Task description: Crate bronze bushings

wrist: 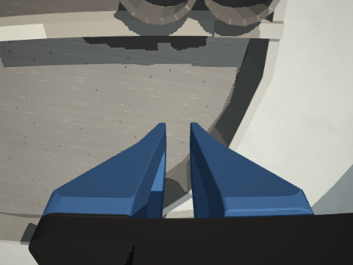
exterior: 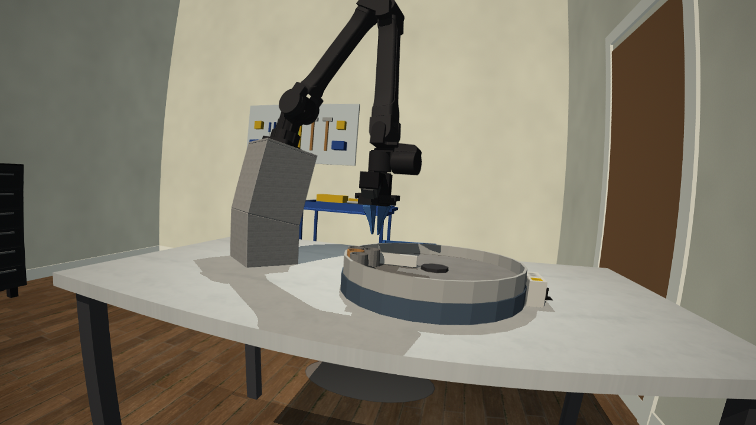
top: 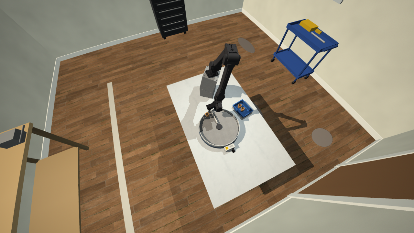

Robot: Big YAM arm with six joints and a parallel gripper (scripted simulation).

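The top view shows the crate (top: pixel 248 109) to the right of the turntable (top: pixel 220 136) (exterior: pixel 433 293) (wrist: pixel 110 103) on the counter (top: pixel 245 173) (exterior: pixel 185 296), with two bronze bushings (top: pixel 242 108) inside, whereas the exterior view shows only a sliver of the crate's rim, and the wrist view catches only part of the turntable and two cut-off steel bushings (top: pixel 211 115) (exterior: pixel 373 257) (wrist: pixel 158 16). One more bronze bushing (top: pixel 207 113) (exterior: pixel 355 251) stands among the steel ones at the turntable's far left. Above the turntable, the jaws point down with their blue fingers (exterior: pixel 372 215) a narrow gap apart, holding nothing and touching nothing.
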